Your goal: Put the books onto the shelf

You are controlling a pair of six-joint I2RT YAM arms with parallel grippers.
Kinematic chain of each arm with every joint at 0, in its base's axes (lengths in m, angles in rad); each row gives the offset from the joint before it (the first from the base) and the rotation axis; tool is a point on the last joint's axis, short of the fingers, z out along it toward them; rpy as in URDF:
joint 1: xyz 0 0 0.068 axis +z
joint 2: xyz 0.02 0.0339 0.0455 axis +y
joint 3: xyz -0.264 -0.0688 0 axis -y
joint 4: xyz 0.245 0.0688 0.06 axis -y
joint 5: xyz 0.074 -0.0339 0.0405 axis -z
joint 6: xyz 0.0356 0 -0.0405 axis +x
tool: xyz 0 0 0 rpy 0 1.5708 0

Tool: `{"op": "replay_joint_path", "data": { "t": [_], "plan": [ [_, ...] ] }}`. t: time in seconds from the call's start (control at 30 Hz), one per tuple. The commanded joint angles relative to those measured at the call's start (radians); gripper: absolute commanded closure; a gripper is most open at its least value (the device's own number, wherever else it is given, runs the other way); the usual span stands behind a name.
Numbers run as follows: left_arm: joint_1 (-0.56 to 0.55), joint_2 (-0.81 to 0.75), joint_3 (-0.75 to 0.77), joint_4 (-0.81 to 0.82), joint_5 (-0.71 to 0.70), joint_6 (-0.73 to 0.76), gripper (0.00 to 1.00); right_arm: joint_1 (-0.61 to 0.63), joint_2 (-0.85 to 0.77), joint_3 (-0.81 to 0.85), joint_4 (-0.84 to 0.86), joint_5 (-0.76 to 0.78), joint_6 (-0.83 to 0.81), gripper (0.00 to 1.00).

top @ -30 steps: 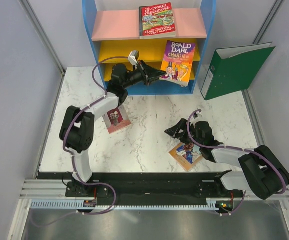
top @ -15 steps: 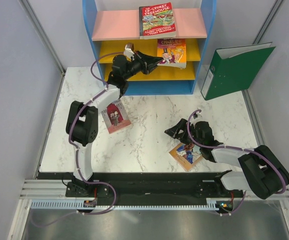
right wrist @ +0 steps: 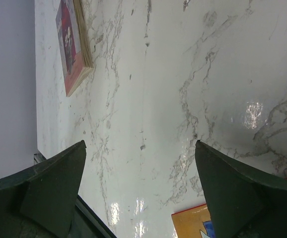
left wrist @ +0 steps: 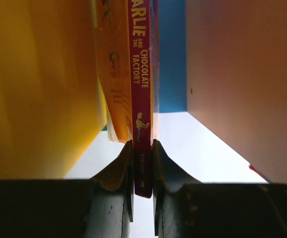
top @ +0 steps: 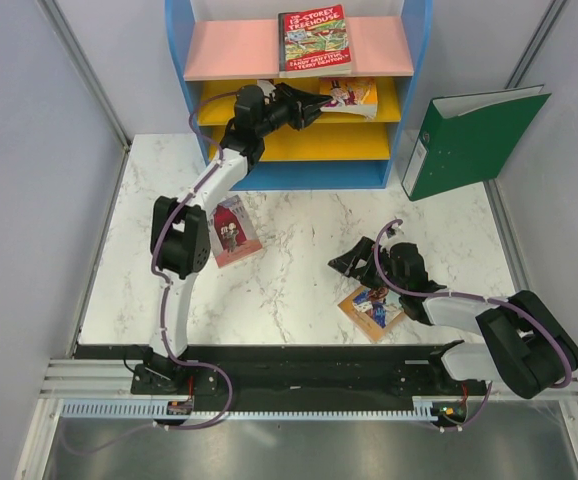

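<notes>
Step in hand: sliding Charlie book (left wrist: 141, 74) into shelf (top: 419, 40), between upper yellow board (top: 389, 100) and pink top board (top: 229, 50), toward the right end.
Left gripper (left wrist: 142, 166): pinched narrow on the spine's foot.
Doing it well: keep level, push toward the back edge, lay flat, then release.
Book's look: thin, floppy paperback; maroon spine, orange cover.
Right gripper (right wrist: 139, 145): spread wide, empty, over the tabletop (top: 289, 230), near-right part.

On the marble table (top: 299, 230) we see the shelf (top: 177, 60), a green binder (top: 474, 140) beside it, a maroon book (top: 233, 232) at left and an orange book (top: 372, 308) front right. The Treehouse book (top: 314, 40) lies on the pink board (top: 229, 50); a Charlie book (top: 349, 95) sits over the yellow board (top: 389, 100), contact unclear.
</notes>
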Motion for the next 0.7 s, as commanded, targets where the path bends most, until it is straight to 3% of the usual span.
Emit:
{"op": "replay_joint_path", "data": {
  "t": [0.0, 0.2, 0.53, 0.67],
  "plan": [
    [0.01, 0.025, 0.103, -0.056, -0.021, -0.054, 0.8, 0.0, -0.019, -0.001, 0.033, 0.0, -0.008, 0.02],
    [0.014, 0.024, 0.09, -0.102, -0.015, -0.074, 0.74, 0.001, -0.045, -0.019, 0.048, 0.007, -0.008, 0.02],
    [0.016, -0.021, 0.031, -0.142, -0.021, -0.12, 0.52, 0.0, -0.041, -0.019, 0.054, 0.002, -0.005, 0.02],
    [0.013, -0.058, 0.022, -0.188, -0.011, -0.129, 0.51, -0.002, -0.044, -0.019, 0.056, 0.0, -0.004, 0.02]
  ]
}}
